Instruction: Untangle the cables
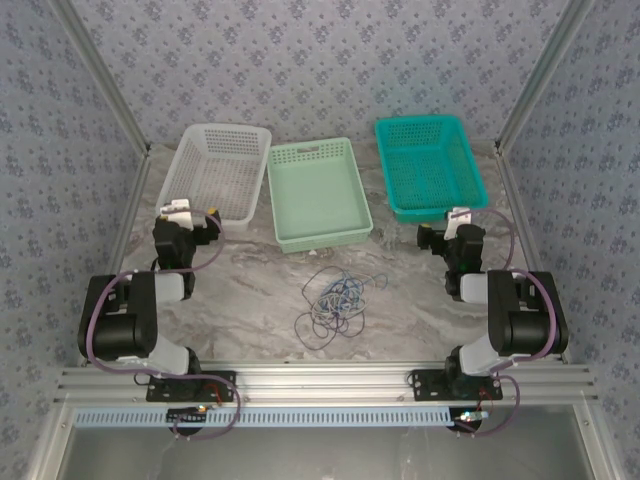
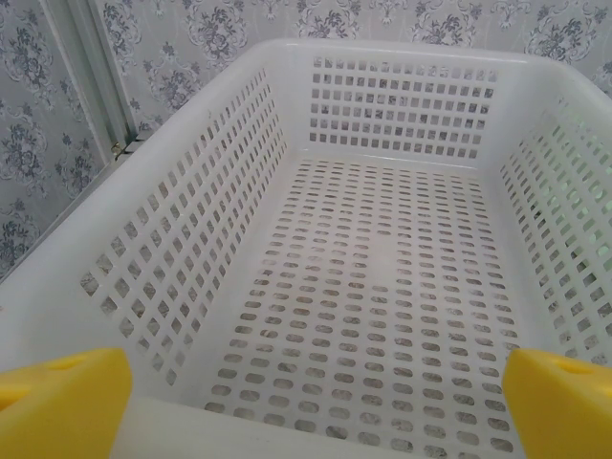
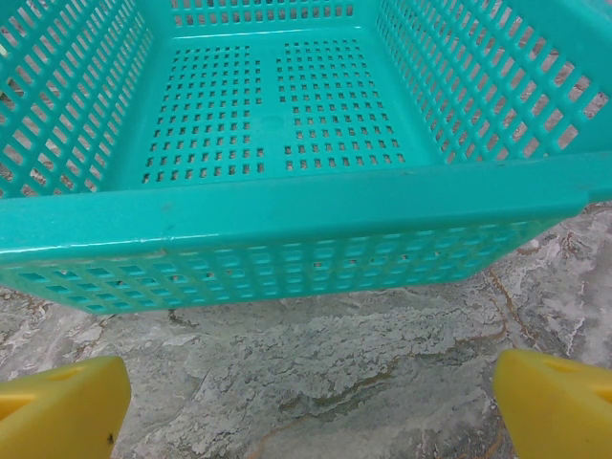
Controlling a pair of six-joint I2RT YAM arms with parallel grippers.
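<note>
Marbled grey tabletop [image 1: 250, 290] is holding thin tangled blue, white, dark cables [image 1: 335, 298] centrally, probably for both arms' reach; left gripper [image 2: 316, 406] and right gripper [image 3: 311, 411] are gaping wide, empty.

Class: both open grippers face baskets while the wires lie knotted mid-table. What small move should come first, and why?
Probably turn the left gripper inward and lower it toward the cables. It now faces the white basket, the right gripper faces the teal basket, and the tangle lies untouched between the arms.
</note>
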